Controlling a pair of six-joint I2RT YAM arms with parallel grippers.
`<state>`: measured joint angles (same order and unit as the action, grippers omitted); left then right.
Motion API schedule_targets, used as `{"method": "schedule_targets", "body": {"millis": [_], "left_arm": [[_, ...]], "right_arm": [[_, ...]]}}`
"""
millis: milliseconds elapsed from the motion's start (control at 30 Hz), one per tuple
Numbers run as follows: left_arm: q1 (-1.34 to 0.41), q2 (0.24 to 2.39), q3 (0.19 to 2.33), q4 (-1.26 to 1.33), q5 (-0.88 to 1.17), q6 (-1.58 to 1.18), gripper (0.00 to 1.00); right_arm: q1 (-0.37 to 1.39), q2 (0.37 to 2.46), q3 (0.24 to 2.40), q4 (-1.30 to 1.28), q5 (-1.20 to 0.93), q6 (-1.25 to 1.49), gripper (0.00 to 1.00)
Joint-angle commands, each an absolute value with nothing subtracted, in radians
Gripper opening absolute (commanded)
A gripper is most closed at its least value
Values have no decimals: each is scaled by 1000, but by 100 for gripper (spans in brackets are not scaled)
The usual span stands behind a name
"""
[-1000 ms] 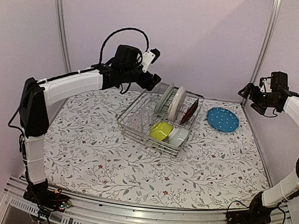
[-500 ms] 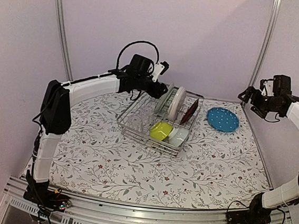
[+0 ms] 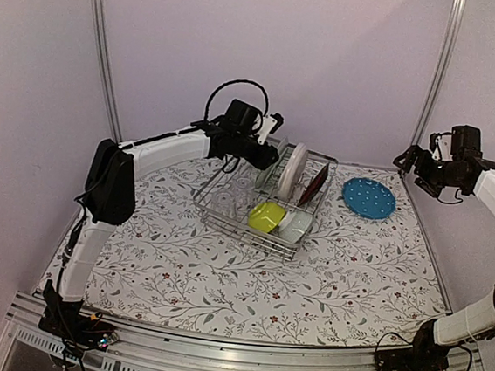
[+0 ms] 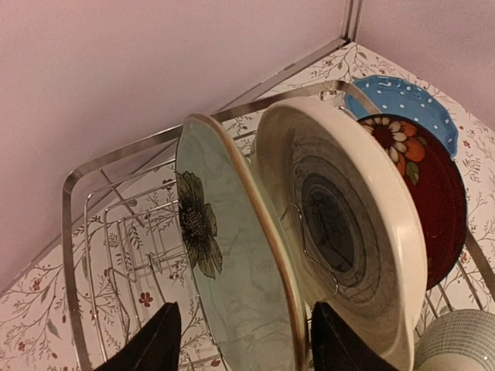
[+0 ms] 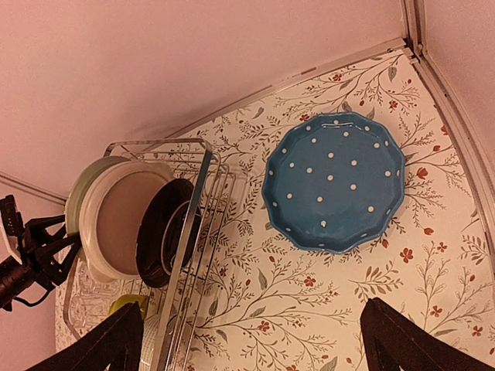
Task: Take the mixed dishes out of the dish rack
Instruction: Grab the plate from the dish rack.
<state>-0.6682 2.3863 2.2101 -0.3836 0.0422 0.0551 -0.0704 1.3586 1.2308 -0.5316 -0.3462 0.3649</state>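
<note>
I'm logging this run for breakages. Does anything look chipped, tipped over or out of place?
Nothing stands out. The pale green plate, white plate and dark red plate stand on edge in the silver wire dish rack; the yellow-green bowl and pale bowl sit inside it; the blue dotted plate lies flat on the table.

Silver wire dish rack [image 4: 116, 157]: bare metal.
Pale green round plate [image 4: 224, 255]: tan rim, dark flower print.
Cream-white round plate [image 4: 340, 232]: grey concentric rings.
Dark red round plate [image 4: 433, 193]: white and orange flowers.
Blue scalloped round plate [image 5: 334, 182]: white dots.
Yellow-green bowl [image 3: 266, 215]: plain.
Pale bowl [image 4: 456, 340]: fine grey lines.
White tablecloth [image 3: 222, 271]: grey sprigs, small red blossoms.
</note>
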Motion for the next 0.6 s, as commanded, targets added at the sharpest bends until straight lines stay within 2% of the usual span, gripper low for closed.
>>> {"method": "schedule_targets", "body": {"millis": [0, 233, 433, 467, 567], "left_arm": [[-664, 2431, 2242, -408, 63, 31, 54], [-666, 2448, 2256, -385, 84, 5, 41], [-663, 2445, 2260, -365, 86, 5, 21], [-663, 2439, 2260, -362, 91, 5, 14], [-663, 2431, 2256, -356, 92, -15, 9]], "right_arm": [[-66, 1359, 1211, -540, -338, 354, 99], [-66, 1366, 1206, -535, -336, 354, 99], [-66, 1365, 1206, -535, -330, 353, 99], [-66, 1365, 1206, -535, -328, 353, 99], [-66, 1367, 1207, -535, -330, 354, 99]]}}
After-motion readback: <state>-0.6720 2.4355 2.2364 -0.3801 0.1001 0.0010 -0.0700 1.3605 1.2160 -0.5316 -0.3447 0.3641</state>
